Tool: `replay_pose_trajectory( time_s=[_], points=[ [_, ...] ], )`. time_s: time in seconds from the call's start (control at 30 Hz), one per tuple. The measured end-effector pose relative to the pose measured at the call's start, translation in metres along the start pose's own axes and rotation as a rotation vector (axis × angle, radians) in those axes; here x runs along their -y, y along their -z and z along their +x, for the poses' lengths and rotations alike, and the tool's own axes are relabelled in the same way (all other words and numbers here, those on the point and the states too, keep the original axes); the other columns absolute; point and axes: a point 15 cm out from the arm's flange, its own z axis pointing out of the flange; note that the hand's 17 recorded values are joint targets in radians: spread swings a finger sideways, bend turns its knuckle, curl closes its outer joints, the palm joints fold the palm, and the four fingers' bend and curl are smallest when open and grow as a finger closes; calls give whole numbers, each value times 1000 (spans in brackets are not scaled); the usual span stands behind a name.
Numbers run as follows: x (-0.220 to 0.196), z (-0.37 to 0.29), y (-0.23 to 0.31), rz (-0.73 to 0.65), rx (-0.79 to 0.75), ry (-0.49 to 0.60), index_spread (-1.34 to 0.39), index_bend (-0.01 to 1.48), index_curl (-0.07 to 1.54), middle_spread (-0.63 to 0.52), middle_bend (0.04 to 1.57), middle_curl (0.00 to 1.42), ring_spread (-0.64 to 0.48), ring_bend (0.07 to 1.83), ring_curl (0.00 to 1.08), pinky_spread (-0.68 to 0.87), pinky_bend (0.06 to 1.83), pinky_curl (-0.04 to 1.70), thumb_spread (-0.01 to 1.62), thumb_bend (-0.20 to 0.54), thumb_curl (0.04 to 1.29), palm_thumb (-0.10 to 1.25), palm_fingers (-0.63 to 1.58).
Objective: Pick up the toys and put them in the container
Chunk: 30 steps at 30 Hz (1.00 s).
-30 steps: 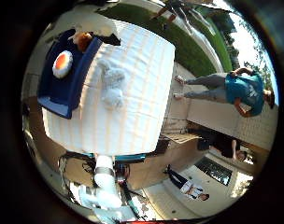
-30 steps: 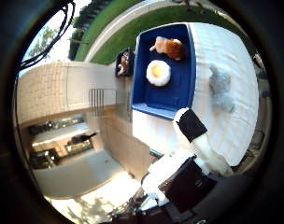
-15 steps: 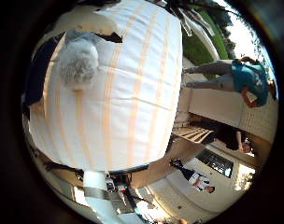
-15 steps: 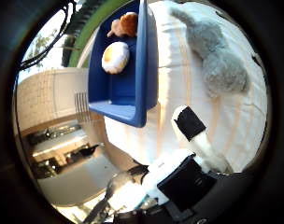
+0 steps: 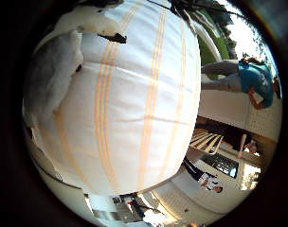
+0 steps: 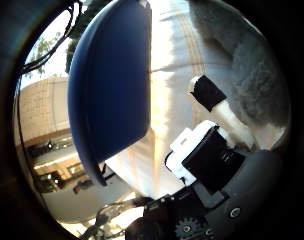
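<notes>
A grey plush toy [image 6: 250, 72] lies on the striped tablecloth [image 5: 149, 104], close under the palm. The little finger side palm view shows it at the view's left edge. In the thumb side palm view my hand [image 6: 207, 155] is low over the cloth. One black-tipped finger [image 6: 206, 92] reaches out straight between the container and the toy, next to the toy. The hand holds nothing.
The white cloth with orange stripes covers the whole table and falls off at its edges. Beyond the table are a paved yard, a brick wall [image 6: 54, 100] and grass.
The hand has come down much closer to the table. The plush toy and the container now fill much more of the views. The toys inside the container have gone out of sight.
</notes>
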Motion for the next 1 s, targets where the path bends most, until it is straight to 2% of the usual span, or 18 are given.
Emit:
replay_pose_trajectory(
  time_s=[0.07,0.17,0.2,0.27,0.4,0.53,0.67,0.87,1.0],
  points=[
    [1,0,-4,-14,0,2,-122,103,212,-35,349,398,231,854,394,481,1142,405,1119,-15,432,771,766],
    [0,4,-9,-33,-10,8,-219,79,153,-78,590,502,153,1057,473,414,1218,457,1102,-16,443,810,1038],
    [1,5,-7,-31,-11,7,-234,84,143,-83,615,515,143,1074,478,407,1225,465,1100,-16,446,815,1033],
    [6,8,1,-12,-12,2,-296,140,120,-116,765,601,97,1206,547,380,1222,511,1092,-14,459,840,1034],
    [8,10,12,18,-14,-2,-421,239,90,-157,936,716,28,1290,613,319,1306,582,1077,-11,485,895,1097],
    [9,10,44,92,-18,-8,-528,405,85,-181,1024,800,-15,1334,649,264,1388,638,1070,0,525,980,1136],
    [-9,4,65,59,-6,-7,-621,551,89,-194,1074,864,-41,1368,673,224,1423,681,1082,-9,560,1002,1088],
    [-29,-9,140,9,9,10,-724,690,82,-205,1108,935,-60,1405,700,188,1453,729,1109,-11,602,1014,1038],
    [-35,-21,194,26,22,26,-779,747,65,-210,1121,973,-67,1429,715,171,1471,756,1127,-14,622,1008,1005]
  ],
)
